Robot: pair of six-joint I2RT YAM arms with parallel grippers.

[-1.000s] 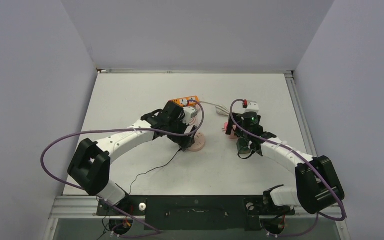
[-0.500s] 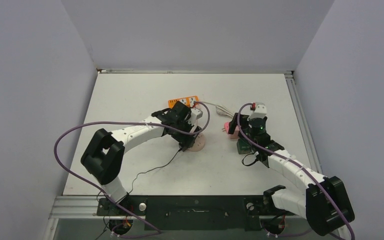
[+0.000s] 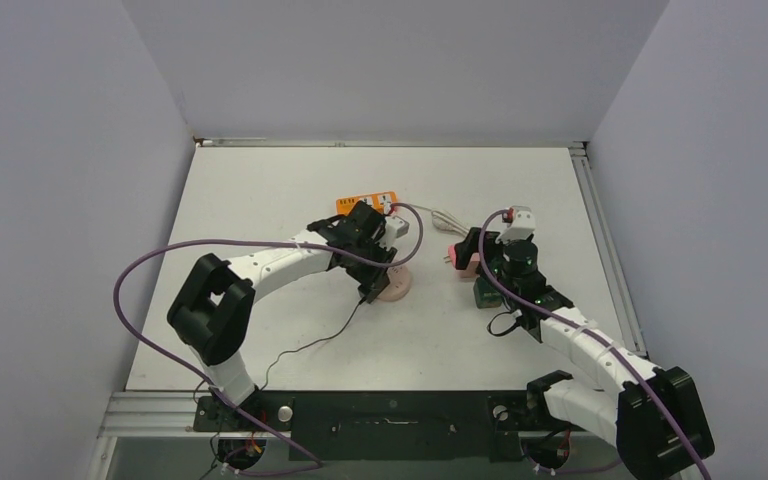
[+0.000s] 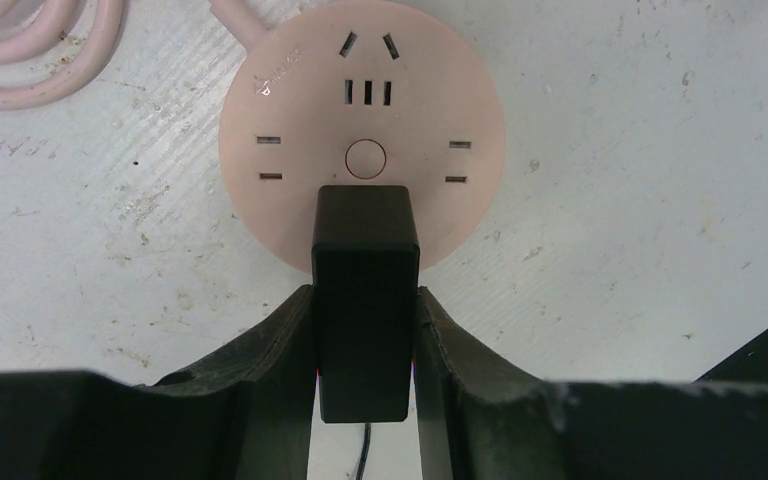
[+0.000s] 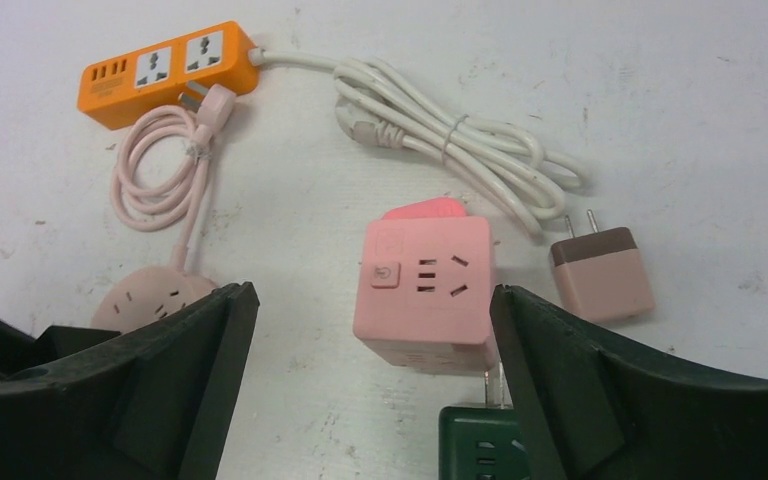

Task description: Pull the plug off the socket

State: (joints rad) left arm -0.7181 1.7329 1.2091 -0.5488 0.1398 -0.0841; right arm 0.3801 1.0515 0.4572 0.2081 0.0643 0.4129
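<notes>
White tabletop (image 3: 260, 200) carries everything we see. Our left arm (image 3: 270, 262) stretches over the round pink socket (image 4: 360, 90). The left jaws are clenched on the black plug (image 4: 365, 300), with one finger pressed against each of its sides. That plug sits on the socket at the rim nearest the left wrist camera, and a thin black wire trails from it. Our right arm (image 3: 580, 335) hangs over the pink cube socket (image 5: 425, 295), the right jaws spread wide and touching nothing. Beyond lies the orange power strip (image 5: 165, 70), with its white cord (image 5: 440, 125) bundled alongside. A dark green socket block (image 5: 480, 445) sits just beside the cube, and a brown adapter (image 5: 600, 275) lies near it.
</notes>
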